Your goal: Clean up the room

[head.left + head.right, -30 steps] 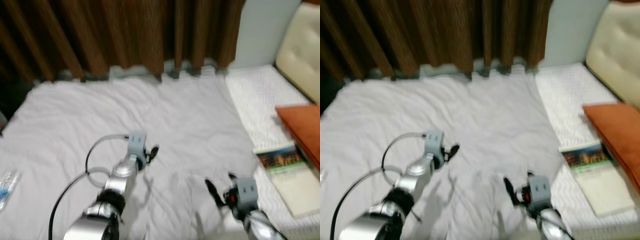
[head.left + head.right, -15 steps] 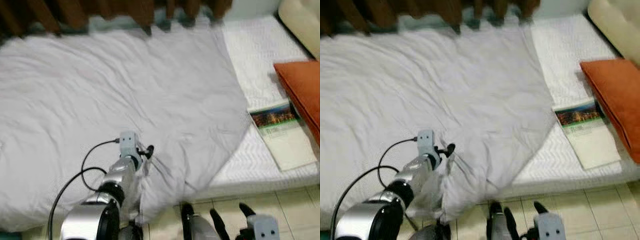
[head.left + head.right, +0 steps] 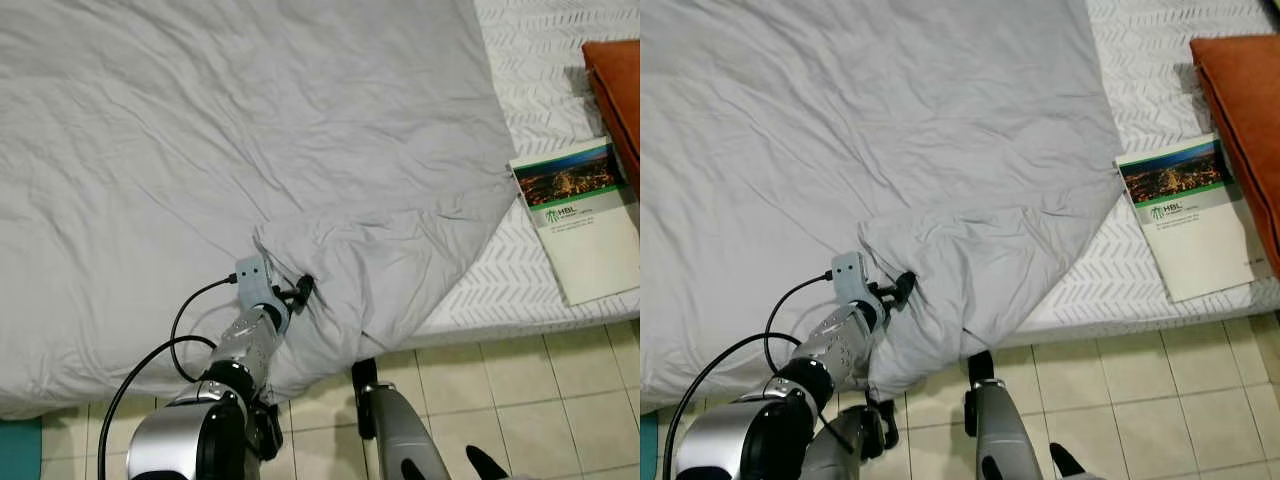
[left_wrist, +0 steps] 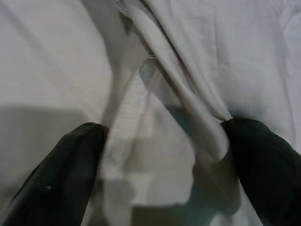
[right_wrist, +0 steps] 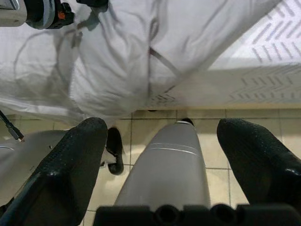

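Observation:
A grey duvet point(image 3: 250, 130) covers most of the bed, and its near right corner is folded back into a bunched heap at the bed's front edge. My left gripper point(image 3: 300, 292) rests on that heap. In the left wrist view the left gripper point(image 4: 162, 127) is open, with a raised fold of the duvet point(image 4: 188, 94) between the fingers, close against one fingertip point(image 4: 254, 150). My right gripper point(image 5: 162, 129) hangs low and open over the tiled floor, holding nothing.
A white patterned mattress sheet point(image 3: 520, 280) lies bare on the right. On it are a green-and-white booklet point(image 3: 580, 215) and an orange pillow point(image 3: 620, 80). Beige floor tiles point(image 3: 520, 400) run along the bed's front. My silver leg point(image 3: 395, 430) stands there.
The camera has tipped down toward the bed edge and floor. The duvet corner now lies bunched by my left gripper. My right gripper has moved from over the bed to over the floor.

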{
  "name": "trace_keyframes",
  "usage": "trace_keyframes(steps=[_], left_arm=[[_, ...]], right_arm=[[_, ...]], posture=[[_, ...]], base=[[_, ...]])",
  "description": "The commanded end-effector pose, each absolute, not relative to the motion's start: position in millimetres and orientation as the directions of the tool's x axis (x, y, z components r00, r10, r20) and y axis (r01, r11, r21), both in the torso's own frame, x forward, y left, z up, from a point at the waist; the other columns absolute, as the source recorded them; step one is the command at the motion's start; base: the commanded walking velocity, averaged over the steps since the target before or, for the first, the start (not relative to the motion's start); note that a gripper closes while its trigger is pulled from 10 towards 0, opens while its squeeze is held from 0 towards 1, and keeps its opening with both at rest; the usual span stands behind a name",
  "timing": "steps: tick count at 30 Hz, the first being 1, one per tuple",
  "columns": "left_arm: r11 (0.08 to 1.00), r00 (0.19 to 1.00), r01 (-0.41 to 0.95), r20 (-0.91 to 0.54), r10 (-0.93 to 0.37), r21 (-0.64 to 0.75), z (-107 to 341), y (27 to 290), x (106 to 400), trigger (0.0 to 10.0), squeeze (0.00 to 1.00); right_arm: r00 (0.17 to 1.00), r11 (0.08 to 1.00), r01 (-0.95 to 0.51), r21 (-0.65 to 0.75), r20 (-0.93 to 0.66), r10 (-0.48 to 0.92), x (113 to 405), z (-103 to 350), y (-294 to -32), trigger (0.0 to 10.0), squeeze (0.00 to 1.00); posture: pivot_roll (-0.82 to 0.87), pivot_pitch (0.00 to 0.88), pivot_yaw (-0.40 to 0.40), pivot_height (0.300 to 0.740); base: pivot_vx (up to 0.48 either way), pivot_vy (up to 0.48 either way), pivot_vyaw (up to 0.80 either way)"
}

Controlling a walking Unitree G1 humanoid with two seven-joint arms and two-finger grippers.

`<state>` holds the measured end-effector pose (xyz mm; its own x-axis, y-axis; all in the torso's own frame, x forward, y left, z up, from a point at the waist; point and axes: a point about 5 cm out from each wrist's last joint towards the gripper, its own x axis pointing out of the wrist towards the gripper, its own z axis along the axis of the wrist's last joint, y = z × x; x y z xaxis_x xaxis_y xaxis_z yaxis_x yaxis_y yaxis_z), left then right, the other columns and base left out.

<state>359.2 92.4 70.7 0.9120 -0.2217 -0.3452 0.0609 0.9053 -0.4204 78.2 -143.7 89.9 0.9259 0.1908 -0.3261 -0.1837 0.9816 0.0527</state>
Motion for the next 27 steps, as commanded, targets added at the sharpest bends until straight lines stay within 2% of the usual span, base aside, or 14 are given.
trace_keyframes(steps=[1, 2, 10, 13, 15, 17, 20, 23, 24, 26, 27], left_arm=[[0.89, 0.884, 0.034, -0.402, -0.239, -0.454, 55.3, 86.8, 348.7, 10.0, 0.0], [0.888, 0.877, 0.025, -0.417, -0.24, -0.459, 51.4, 84.7, 345.8, 0.0, 0.0], [0.919, 0.859, 0.052, -0.452, -0.24, -0.391, 41.8, 84.6, 338.7, 0.0, 0.0], [0.952, 0.848, 0.127, -0.468, -0.25, -0.279, 37.7, 86.1, 335.5, 0.0, 0.0], [0.953, 0.844, 0.141, -0.471, -0.256, -0.266, 36.7, 85.8, 334.6, 0.0, 0.0], [0.939, 0.821, 0.198, -0.475, -0.316, -0.282, 32.7, 81.5, 330.2, 0.0, 0.0], [0.938, 0.801, 0.282, -0.489, -0.345, -0.2, 26.4, 84.0, 324.5, 0.0, 0.0], [0.946, 0.812, 0.274, -0.487, -0.323, -0.171, 24.7, 92.6, 324.1, 0.0, 0.0], [0.954, 0.823, 0.264, -0.481, -0.301, -0.145, 26.0, 95.2, 325.7, 0.0, 0.0], [0.957, 0.836, 0.267, -0.468, -0.287, -0.11, 31.2, 94.7, 330.0, 0.0, 0.0], [0.957, 0.836, 0.267, -0.468, -0.287, -0.11, 31.2, 94.7, 330.0, 0.0, 0.0]], right_arm=[[0.906, 0.985, -0.166, 0.044, -0.388, 0.17, 67.6, 85.9, -146.5, 10.0, 0.0], [0.902, 0.985, -0.165, 0.042, -0.397, 0.168, 66.1, 84.6, -146.1, 10.0, 0.0], [0.899, 0.986, -0.16, 0.048, -0.405, 0.165, 67.1, 81.6, -144.7, 10.0, 0.0], [0.907, 0.99, -0.128, 0.054, -0.398, 0.139, 75.3, 76.7, -151.2, 10.0, 0.0], [0.907, 0.991, -0.123, 0.055, -0.398, 0.135, 78.2, 74.0, -152.4, 10.0, 0.0], [0.912, 0.992, -0.114, 0.051, -0.392, 0.125, 84.1, 71.2, -155.5, 10.0, 0.0], [0.919, 0.993, -0.109, 0.044, -0.376, 0.117, 99.7, 65.2, -163.4, 10.0, 0.0], [0.927, 0.992, -0.119, 0.03, -0.356, 0.121, 110.1, 66.5, -169.2, 10.0, 0.0], [0.934, 0.993, -0.119, 0.009, -0.339, 0.114, 123.5, 62.8, -176.5, 10.0, 0.0], [0.944, 0.994, -0.11, -0.004, -0.313, 0.103, 139.1, 62.0, -181.7, 10.0, 0.0], [0.944, 0.994, -0.11, -0.004, -0.313, 0.103, 139.1, 62.0, -181.7, 10.0, 0.0]], posture=[[-0.48, 0.661, 0.024, 0.74], [-0.48, 0.662, 0.026, 0.74], [-0.46, 0.645, 0.04, 0.74], [-0.43, 0.614, 0.058, 0.74], [-0.43, 0.602, 0.062, 0.74], [-0.43, 0.578, 0.068, 0.74], [-0.4, 0.498, 0.066, 0.74], [-0.39, 0.464, 0.067, 0.74], [-0.38, 0.403, 0.073, 0.74], [-0.37, 0.345, 0.089, 0.74], [-0.37, 0.345, 0.089, 0.74]], base=[[0.0, 0.0, 0.0], [0.0, 0.0, 0.0], [0.0, 0.0, 0.0], [0.0, 0.0, 0.0], [0.0, 0.0, 0.0], [0.0, 0.0, 0.0], [0.0, 0.0, 0.0], [0.0, 0.0, 0.0], [0.0, 0.0, 0.0], [0.0, 0.0, 0.0], [0.0, 0.0, 0.0]])
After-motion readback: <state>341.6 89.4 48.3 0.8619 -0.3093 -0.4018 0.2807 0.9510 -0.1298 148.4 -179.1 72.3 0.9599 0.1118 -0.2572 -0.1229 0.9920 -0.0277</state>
